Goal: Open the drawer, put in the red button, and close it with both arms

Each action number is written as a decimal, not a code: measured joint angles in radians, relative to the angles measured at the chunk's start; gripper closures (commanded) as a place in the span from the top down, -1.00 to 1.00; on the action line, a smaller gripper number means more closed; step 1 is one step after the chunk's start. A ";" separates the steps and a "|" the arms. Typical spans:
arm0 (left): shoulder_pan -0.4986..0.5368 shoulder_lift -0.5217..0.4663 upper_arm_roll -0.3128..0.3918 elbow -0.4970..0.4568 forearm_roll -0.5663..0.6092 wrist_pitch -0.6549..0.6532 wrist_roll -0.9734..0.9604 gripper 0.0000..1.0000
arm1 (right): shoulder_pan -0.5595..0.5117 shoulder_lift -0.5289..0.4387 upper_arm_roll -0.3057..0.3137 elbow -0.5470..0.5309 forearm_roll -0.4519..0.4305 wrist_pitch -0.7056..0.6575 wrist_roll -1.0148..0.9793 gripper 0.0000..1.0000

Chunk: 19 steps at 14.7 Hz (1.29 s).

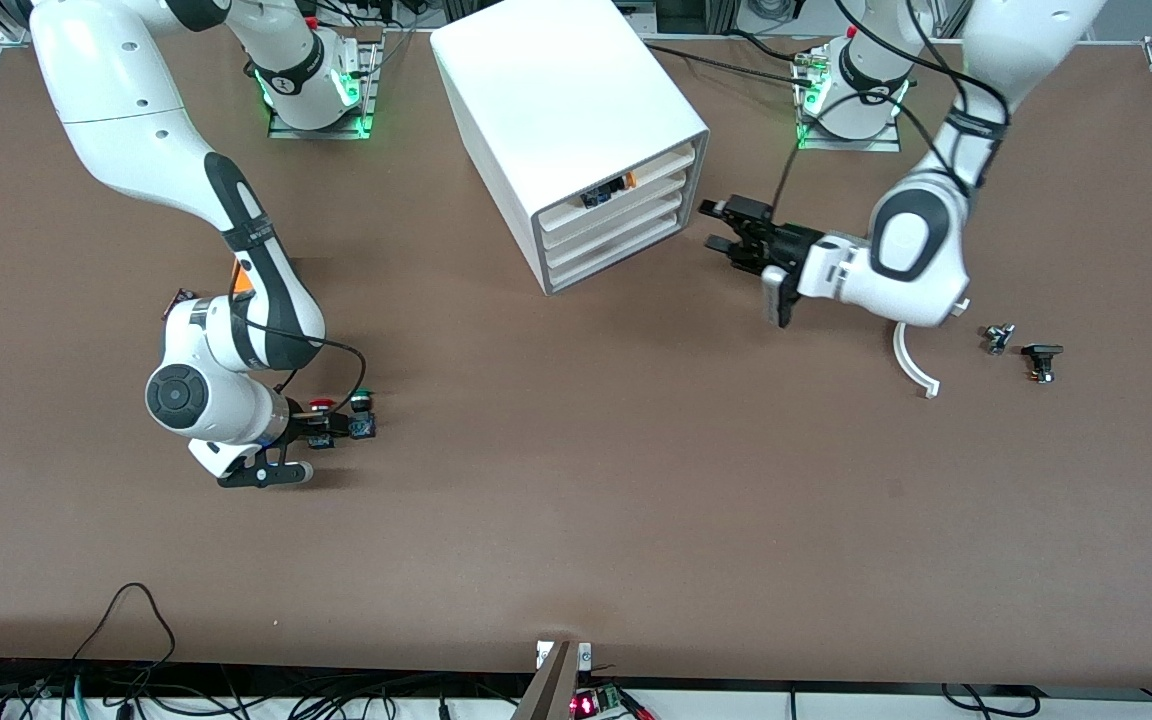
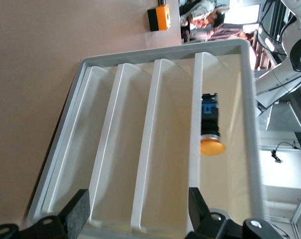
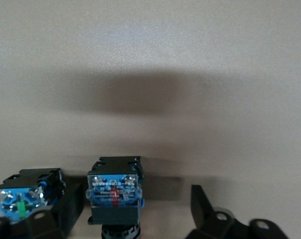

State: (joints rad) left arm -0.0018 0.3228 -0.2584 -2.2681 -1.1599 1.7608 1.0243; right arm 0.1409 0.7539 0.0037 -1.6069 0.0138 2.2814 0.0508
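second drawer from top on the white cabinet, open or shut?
Shut. The wide shallow white plastic drawer sits flush with the three others in the big white box cabinet; the left claw hovers in front of it.

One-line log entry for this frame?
left end effector: open, facing cabinet | right end effector: open around red button | drawer: shut

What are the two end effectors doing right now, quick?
Left end effector: open, empty, facing the white plastic drawer cabinet.
Right end effector: open around the small red-capped push button, not yet gripping.
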 measured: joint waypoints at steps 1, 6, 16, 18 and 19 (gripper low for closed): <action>-0.001 0.000 -0.020 -0.025 -0.029 0.023 0.024 0.24 | 0.001 0.000 0.000 0.001 0.000 0.000 0.000 -0.02; -0.003 0.002 -0.079 -0.130 -0.168 0.041 0.127 -0.08 | 0.002 0.000 0.000 0.007 0.000 0.000 0.000 -1.00; 0.002 0.052 -0.094 -0.150 -0.206 0.043 0.200 -1.00 | -0.008 -0.009 -0.003 0.117 0.000 -0.073 0.000 -1.00; 0.014 0.052 -0.087 -0.130 -0.202 0.044 0.182 -1.00 | -0.005 -0.021 -0.002 0.167 0.000 -0.152 0.000 -1.00; 0.026 0.052 -0.084 -0.111 -0.183 0.046 0.158 -1.00 | -0.005 -0.031 -0.001 0.191 0.000 -0.194 0.004 -1.00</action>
State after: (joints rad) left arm 0.0245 0.3747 -0.3420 -2.3791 -1.3426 1.8067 1.1826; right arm 0.1362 0.7230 0.0027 -1.4163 0.0139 2.0877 0.0545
